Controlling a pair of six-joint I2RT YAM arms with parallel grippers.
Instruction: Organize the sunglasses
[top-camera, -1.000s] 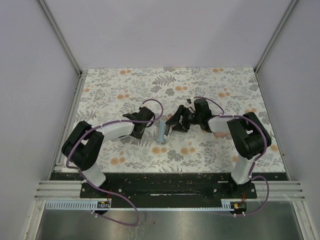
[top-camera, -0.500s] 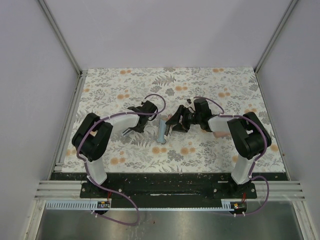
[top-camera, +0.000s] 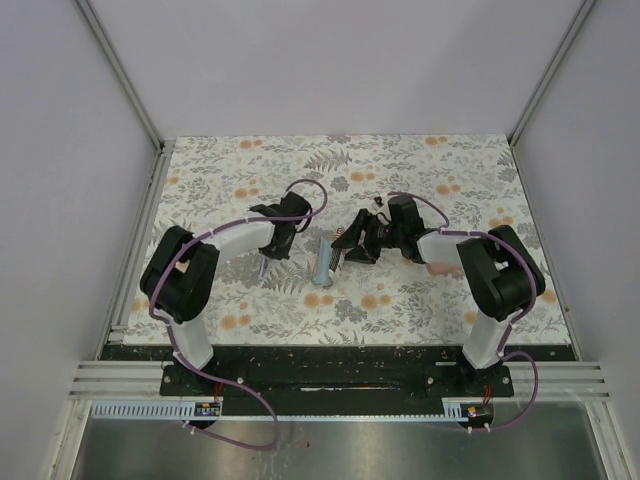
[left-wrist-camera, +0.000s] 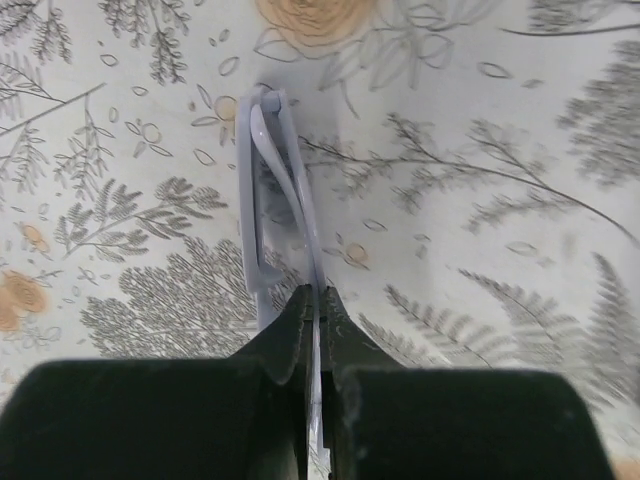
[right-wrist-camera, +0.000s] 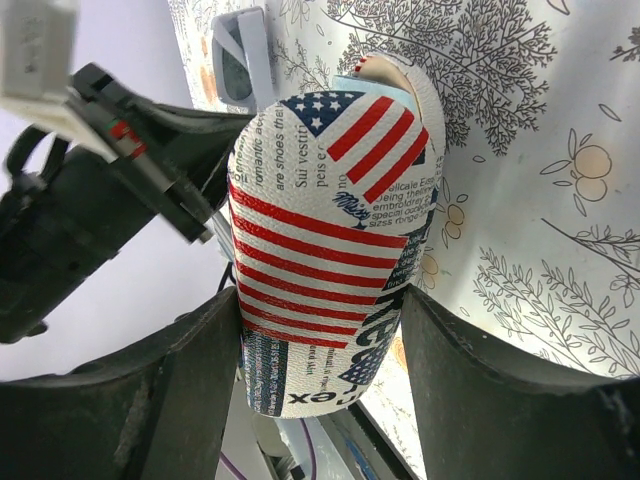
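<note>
My left gripper (left-wrist-camera: 316, 300) is shut on the slim, pale silvery-framed sunglasses (left-wrist-camera: 270, 180), which are folded and stick out ahead of the fingertips just above the floral table. In the top view this gripper (top-camera: 267, 255) is left of centre, and the pale pair (top-camera: 262, 266) shows only faintly. My right gripper (right-wrist-camera: 320, 300) is shut on the American-flag case (right-wrist-camera: 320, 230), whose open mouth points away toward the pale sunglasses (right-wrist-camera: 243, 55). In the top view the case (top-camera: 322, 262) lies just left of the right gripper (top-camera: 342, 254). The reddish-brown pair is out of view.
A pink oblong case (top-camera: 437, 267) lies partly under the right forearm. The left arm's wrist (right-wrist-camera: 110, 180) is close beside the flag case. The floral table (top-camera: 450, 190) is bounded by a metal rail on the left (top-camera: 140, 250) and by walls.
The left arm has swung: its elbow moved right and its wrist shifted closer to the flag case, carrying the pale sunglasses. The right arm and the case have stayed put.
</note>
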